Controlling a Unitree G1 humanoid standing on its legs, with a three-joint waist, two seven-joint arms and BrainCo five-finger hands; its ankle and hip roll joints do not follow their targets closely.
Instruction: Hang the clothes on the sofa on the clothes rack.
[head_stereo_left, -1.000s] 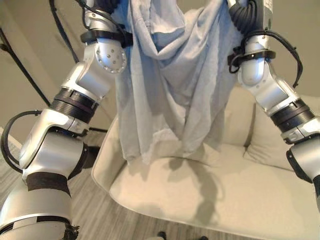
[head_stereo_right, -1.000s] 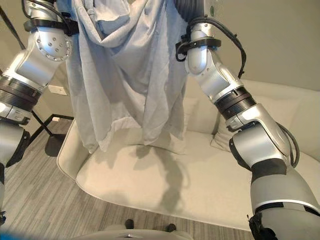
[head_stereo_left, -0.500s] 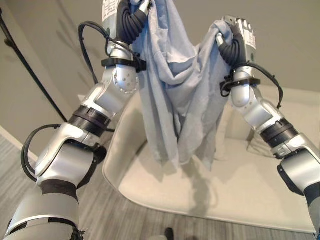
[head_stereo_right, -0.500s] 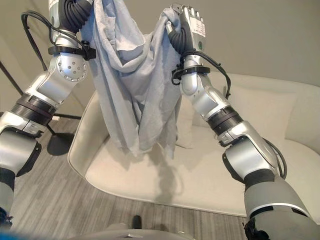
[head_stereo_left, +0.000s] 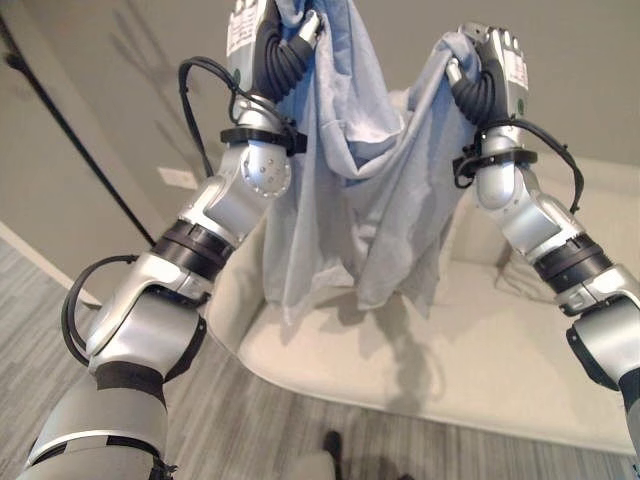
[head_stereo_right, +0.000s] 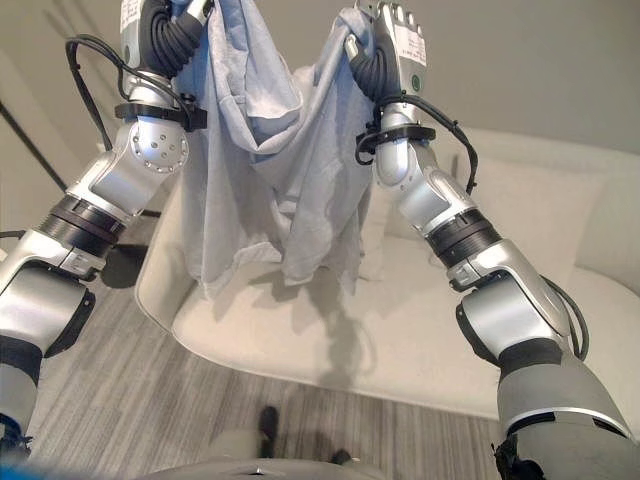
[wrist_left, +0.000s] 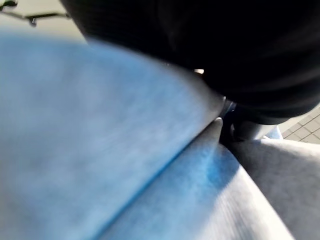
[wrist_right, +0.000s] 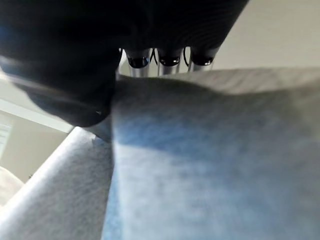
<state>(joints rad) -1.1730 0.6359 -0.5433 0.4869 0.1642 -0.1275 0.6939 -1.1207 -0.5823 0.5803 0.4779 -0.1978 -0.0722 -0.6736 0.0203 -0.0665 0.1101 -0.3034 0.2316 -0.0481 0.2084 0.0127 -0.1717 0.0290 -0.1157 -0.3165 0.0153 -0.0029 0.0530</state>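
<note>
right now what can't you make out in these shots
- Top of the pale blue garment: cut off by the eye views' upper edge.
- Left hand: fingers buried in cloth.
- Right hand: grip point hidden by cloth in its wrist view.
- Sofa: far right end cut off.

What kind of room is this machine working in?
Probably a living room or a mock-up of one. There is a cream sofa with a cushion, a grey wood-look floor and plain walls with a socket. A pale blue garment hangs over the sofa.
</note>
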